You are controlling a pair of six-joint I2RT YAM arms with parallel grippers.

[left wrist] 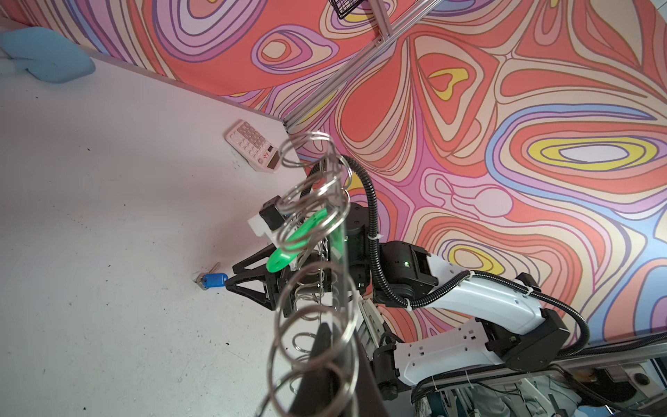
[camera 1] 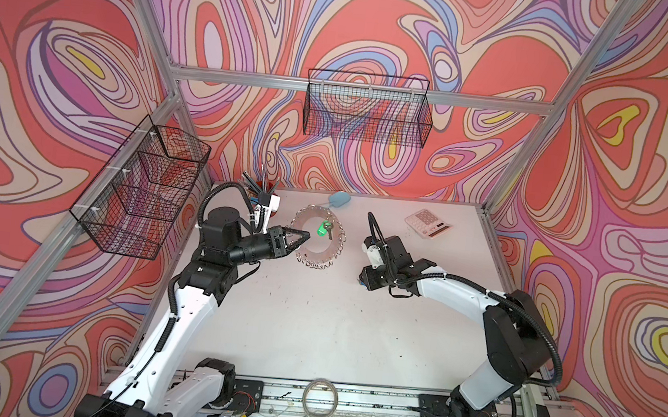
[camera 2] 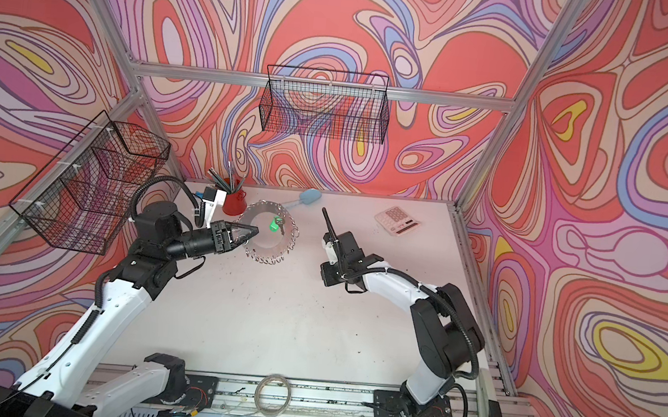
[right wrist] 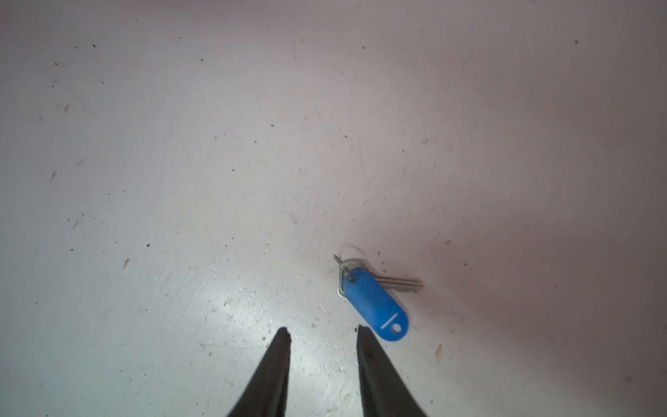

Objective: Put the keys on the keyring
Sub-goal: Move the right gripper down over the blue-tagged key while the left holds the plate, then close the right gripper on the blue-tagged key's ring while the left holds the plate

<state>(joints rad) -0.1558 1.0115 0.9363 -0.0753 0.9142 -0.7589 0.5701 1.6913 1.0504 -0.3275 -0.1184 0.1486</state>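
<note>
The keyring is a grey disc fringed with small wire rings. It is held tilted up off the table, with my left gripper shut on its near-left rim. In the left wrist view its rings fill the foreground. A key with a green tag hangs on the keyring's far side and also shows in the other top view. The key with a blue tag lies flat on the table. My right gripper points down, open and holding nothing, with one fingertip beside the tag's end.
A pink calculator lies at the back right and a light-blue brush at the back edge. A red cup of pens stands behind the left arm. A plain thin hoop rests on the front rail. Wire baskets hang on the walls.
</note>
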